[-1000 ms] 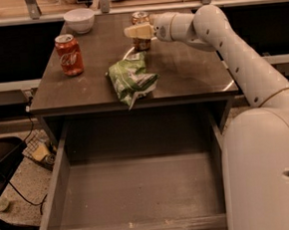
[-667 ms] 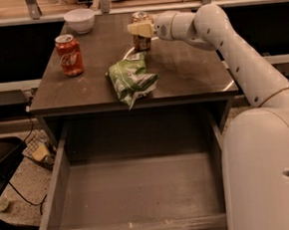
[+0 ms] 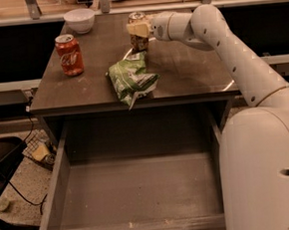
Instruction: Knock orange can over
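Item, gripper [image 3: 136, 28]: pale, set against the upper part of the orange can [image 3: 139, 42], overlapping its left side; I could not tell whether it was apart or clamped. Item, arm [image 3: 229, 45]: white, reaching in from the right, forearm sloping down to the base, wrist level above the table [image 3: 191, 68]. Item, orange can: upright toward the table's far edge, just behind the green chip bag [image 3: 130, 78], well apart from the red cola can [image 3: 70, 54] and the white bowl [image 3: 79, 19]. Item, drawer [image 3: 140, 187]: open below. Against the earlier frames I logged the gripper barely shifted and the can upright as before.
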Robot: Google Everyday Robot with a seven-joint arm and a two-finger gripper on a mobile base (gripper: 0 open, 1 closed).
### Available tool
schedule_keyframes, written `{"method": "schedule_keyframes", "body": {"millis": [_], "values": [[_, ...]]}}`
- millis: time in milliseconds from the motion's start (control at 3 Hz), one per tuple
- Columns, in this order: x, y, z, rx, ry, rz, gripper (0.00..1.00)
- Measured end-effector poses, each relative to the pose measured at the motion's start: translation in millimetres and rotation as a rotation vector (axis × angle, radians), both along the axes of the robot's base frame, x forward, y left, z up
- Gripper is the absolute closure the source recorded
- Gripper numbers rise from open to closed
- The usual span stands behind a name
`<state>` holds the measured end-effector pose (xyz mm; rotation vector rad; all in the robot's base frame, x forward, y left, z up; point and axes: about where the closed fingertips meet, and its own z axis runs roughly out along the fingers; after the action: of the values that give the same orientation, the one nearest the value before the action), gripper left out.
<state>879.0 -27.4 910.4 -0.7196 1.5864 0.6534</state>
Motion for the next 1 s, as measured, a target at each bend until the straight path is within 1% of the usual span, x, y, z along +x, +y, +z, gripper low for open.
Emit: {"method": "schedule_keyframes", "body": {"millis": [333,667,1000], "values": [[0.1,3.5,-1.2,0.000,0.002,0.004,1.00],[-1.4,5.7,4.1,-0.028,0.001,0.014,1.00],[-10.0,5.9,20.7,-0.127,0.007,0.013,1.00]]}}
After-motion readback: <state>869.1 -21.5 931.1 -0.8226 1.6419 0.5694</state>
